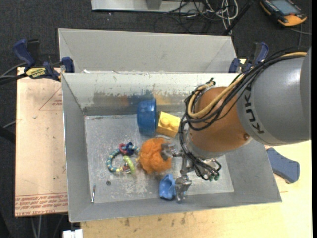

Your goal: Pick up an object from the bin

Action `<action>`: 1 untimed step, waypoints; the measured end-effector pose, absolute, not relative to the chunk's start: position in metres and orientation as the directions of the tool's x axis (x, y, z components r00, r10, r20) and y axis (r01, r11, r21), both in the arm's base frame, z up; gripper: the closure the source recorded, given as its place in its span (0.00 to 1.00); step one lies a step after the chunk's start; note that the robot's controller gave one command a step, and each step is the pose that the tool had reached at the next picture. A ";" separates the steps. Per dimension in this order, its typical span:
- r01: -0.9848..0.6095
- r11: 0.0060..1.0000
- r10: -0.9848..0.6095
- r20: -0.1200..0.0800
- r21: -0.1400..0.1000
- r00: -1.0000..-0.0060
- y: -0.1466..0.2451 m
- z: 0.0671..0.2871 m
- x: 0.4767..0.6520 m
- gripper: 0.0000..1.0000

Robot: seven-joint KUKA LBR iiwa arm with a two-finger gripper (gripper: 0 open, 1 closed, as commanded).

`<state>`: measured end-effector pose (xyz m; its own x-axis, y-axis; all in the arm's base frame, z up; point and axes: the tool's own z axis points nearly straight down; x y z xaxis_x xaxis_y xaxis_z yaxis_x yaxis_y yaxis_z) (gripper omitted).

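My gripper (181, 184) reaches down near the bin's front edge, just below the arm's orange cover. A small light-blue crumpled thing (167, 187) lies right against its left side, touching or nearly touching it. An orange fuzzy ball (152, 155) sits just up and left of the gripper. Whether anything is held cannot be made out.
A blue round cup (146, 115) and a yellow block (168, 124) lie by the back wall. A ring of coloured beads (121, 161) rests left of the orange ball. A thin metal pin (92, 193) lies at the front left. The arm covers the bin's right half.
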<state>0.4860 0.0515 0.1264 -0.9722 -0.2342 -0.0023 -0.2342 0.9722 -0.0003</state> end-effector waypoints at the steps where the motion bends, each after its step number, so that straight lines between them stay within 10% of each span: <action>1: -0.148 0.989 -0.148 -0.006 0.002 -0.989 0.085 0.085 0.549 0.00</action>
